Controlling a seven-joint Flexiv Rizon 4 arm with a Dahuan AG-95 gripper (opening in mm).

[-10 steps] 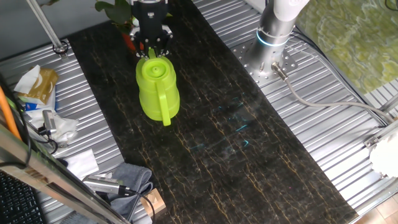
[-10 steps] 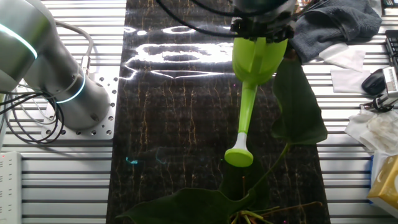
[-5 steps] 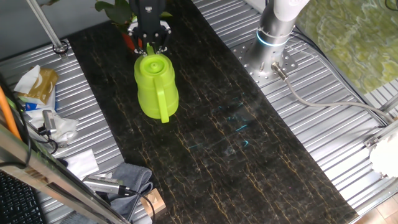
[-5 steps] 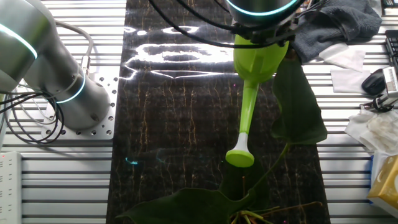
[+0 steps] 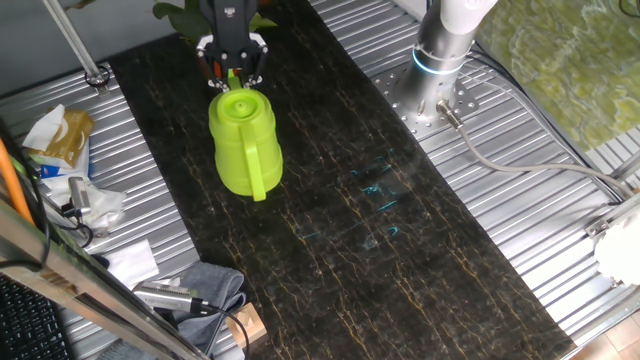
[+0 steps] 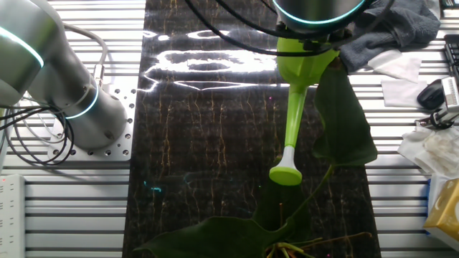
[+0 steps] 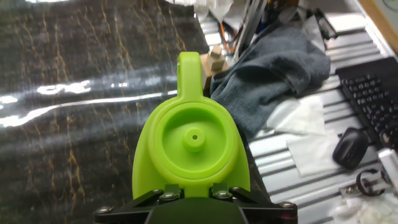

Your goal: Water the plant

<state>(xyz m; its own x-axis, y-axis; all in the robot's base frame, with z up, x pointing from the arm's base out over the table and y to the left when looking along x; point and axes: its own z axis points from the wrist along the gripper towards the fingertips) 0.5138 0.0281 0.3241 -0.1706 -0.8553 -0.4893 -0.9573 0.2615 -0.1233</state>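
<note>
Fingers (image 5: 232, 78) clamp the watering can (image 5: 243, 143), spout beside the plant (image 6: 343, 122).

Lime-green watering can (image 7: 193, 149) just beyond the claw (image 7: 189, 198), grey cloth (image 7: 273, 68) beside.

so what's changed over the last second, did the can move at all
Yes. The tool has raised the green watering can slightly and shifted it sideways; in the other fixed view the white spout head has shifted slightly to the right. The grip on the can is unchanged, and the can is still upright, not yet tipped. The grey cloth and clutter stayed put.
</note>
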